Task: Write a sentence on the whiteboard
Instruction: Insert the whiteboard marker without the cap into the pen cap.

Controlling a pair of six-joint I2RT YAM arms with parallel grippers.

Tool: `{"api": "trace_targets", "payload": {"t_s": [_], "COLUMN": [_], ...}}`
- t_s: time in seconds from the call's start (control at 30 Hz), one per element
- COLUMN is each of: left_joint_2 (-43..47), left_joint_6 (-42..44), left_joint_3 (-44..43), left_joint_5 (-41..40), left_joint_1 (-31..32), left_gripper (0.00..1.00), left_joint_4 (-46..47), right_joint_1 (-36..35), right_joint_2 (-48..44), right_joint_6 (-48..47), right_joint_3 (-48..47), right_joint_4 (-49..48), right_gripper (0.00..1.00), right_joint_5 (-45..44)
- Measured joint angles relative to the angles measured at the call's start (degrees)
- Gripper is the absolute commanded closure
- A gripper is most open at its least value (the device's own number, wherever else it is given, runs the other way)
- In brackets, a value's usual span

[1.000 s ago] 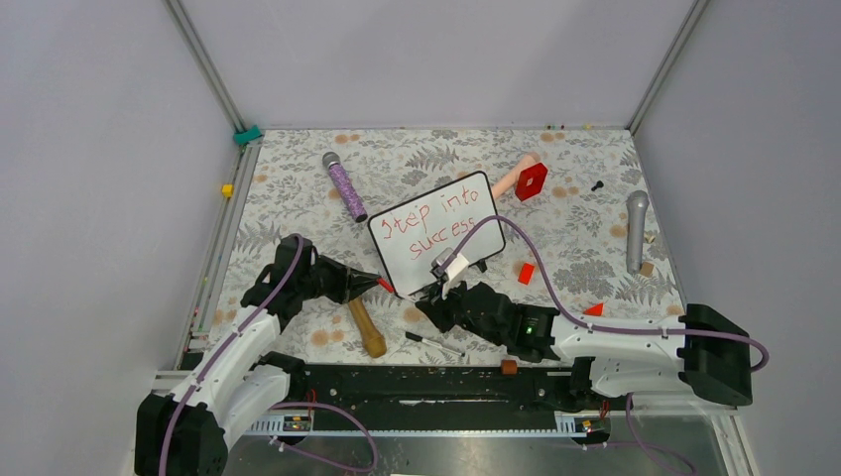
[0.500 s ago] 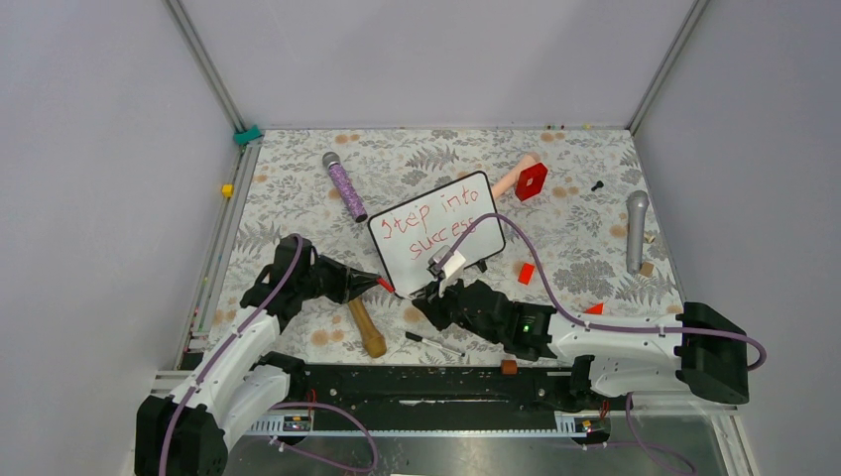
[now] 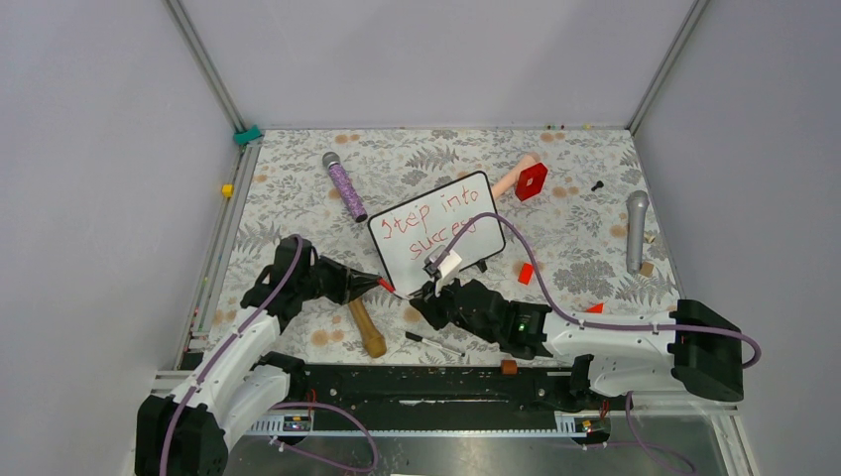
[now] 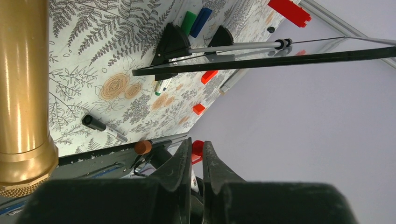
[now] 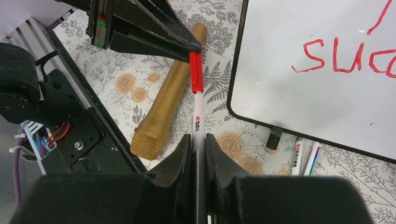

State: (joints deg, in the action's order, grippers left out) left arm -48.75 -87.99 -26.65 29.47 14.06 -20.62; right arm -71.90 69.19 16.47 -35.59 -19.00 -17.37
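We clamp the marker (image 5: 198,122) in the right gripper (image 5: 198,140) and pinch its red cap (image 5: 196,72) in the left gripper (image 4: 196,145), at the 7 o'clock corner of the whiteboard (image 3: 399,262); the gold microphone (image 5: 170,98) lies just beside them.

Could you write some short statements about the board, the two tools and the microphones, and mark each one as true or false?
1. The whiteboard carries a sentence in red. True.
2. The right tool is open and empty. False: it is shut on a white marker.
3. The left tool pinches the marker's red cap. True.
4. The gold microphone lies on the whiteboard. False: it lies on the table, beside the board's corner.
5. The grey microphone lies on the left side of the table. False: it lies on the right side.
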Motion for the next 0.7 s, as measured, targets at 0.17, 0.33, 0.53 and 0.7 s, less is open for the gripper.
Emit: {"api": "trace_targets", "payload": {"t_s": [0.17,0.33,0.53,0.7], "left_joint_2": [0.00,0.09,1.11,3.30], "left_joint_6": [-1.40,-2.73,-4.90,-7.21], "left_joint_3": [1.22,1.77,1.84,1.79], "left_joint_5": [1.16,1.40,1.46,1.60], "left_joint_1": [-0.35,-0.70,-1.11,-1.03], "left_gripper": [1.00,1.00,1.00,1.00], "left_joint_4": [1.64,2.86,5.46,6.75], "right_joint_1": [0.00,-0.07,-0.17,-0.35], "right_joint_2": [1.14,1.66,1.73,1.68], "right_joint_6": [-0.22,-1.49,-5.01,-9.29], "right_joint_3": [-0.24,-0.24,-0.22,-0.20], "right_joint_4": [-1.29,-2.60,-6.12,-9.92], "right_gripper": [1.00,1.00,1.00,1.00], "right_joint_5": [-0.11,-0.92,-2.67,-3.08]}}
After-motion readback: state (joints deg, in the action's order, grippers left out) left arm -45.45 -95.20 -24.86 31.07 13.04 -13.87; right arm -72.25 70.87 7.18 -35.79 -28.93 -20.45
